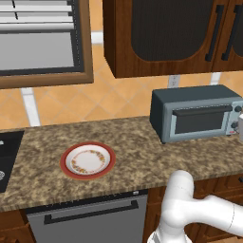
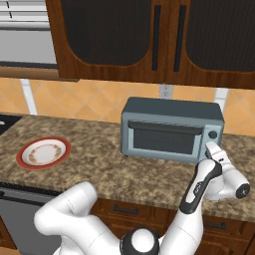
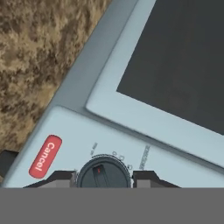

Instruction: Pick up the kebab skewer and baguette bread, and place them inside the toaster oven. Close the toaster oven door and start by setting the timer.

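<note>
The grey-blue toaster oven [image 1: 190,102] [image 2: 169,112] stands on the counter by the back wall. Its dark glass door [image 1: 199,121] [image 2: 162,141] [image 3: 183,57] is shut. My gripper [image 2: 211,149] [image 3: 105,177] is at the oven's lower right front, and its two fingertips press on either side of a round dark knob [image 3: 104,171]. A red Cancel button [image 3: 45,156] sits beside that knob. The kebab skewer and the baguette bread are hidden from view. The red-rimmed plate [image 1: 88,160] [image 2: 44,152] has nothing on it.
Dark wooden wall cabinets [image 1: 166,38] [image 2: 149,35] hang above the oven. A dark cooktop [image 1: 8,156] is set into the counter's left end, and a dishwasher front [image 1: 85,218] sits below the counter. Speckled counter [image 1: 137,142] lies between plate and oven.
</note>
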Controlling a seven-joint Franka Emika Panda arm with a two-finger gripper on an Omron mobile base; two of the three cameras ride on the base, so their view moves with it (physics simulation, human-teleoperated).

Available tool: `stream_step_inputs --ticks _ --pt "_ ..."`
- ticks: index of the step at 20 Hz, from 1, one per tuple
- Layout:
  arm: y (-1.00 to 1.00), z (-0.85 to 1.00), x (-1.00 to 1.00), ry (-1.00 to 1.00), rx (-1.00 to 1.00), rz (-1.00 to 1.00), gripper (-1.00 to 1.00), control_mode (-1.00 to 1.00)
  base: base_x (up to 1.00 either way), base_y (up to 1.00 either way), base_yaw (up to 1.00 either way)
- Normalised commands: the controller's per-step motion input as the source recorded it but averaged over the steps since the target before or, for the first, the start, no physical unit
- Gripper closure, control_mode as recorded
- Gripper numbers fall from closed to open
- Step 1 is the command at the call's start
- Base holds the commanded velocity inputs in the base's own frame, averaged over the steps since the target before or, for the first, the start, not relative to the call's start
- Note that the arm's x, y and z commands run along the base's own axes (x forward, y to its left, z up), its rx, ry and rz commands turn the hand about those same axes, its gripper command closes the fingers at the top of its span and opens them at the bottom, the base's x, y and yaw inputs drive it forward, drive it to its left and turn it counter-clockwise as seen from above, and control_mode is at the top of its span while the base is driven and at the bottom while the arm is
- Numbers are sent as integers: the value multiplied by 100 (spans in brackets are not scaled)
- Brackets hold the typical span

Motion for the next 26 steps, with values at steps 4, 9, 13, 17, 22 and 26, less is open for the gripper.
stream_step_inputs --ticks 4,9,13,17,22,26 --pt "3 8 8 0 7 0 100 -100 0 0 0" --pt "0 3 7 0 8 -2 100 -100 0 0 0" --pt "0 6 2 0 10 -3 100 -100 0 0 0" --pt "0 7 0 0 11 -4 100 -100 0 0 0" --pt "0 15 0 0 12 -6 100 -100 0 0 0" --pt "0 18 0 0 14 -5 100 -100 0 0 0"
